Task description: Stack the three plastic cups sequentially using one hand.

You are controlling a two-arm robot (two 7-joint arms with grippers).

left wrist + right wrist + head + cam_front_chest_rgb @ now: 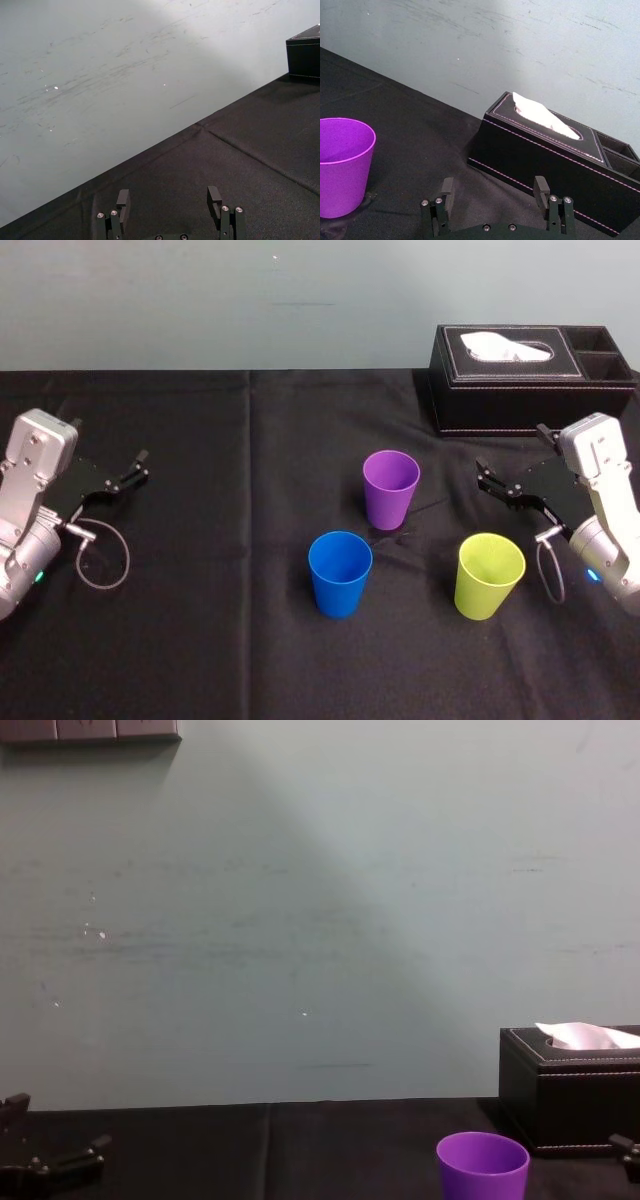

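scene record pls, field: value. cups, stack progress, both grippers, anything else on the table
cups: purple tapered plastic cup, bright blue tapered plastic cup, yellow-green tapered plastic cup; all upright, apart, on black tablecloth
stack: not started, none nested
left gripper: fingers open, empty, at table's left side
right gripper: fingers open, empty, right of the purple cup
other: black rectangular tissue box, back right
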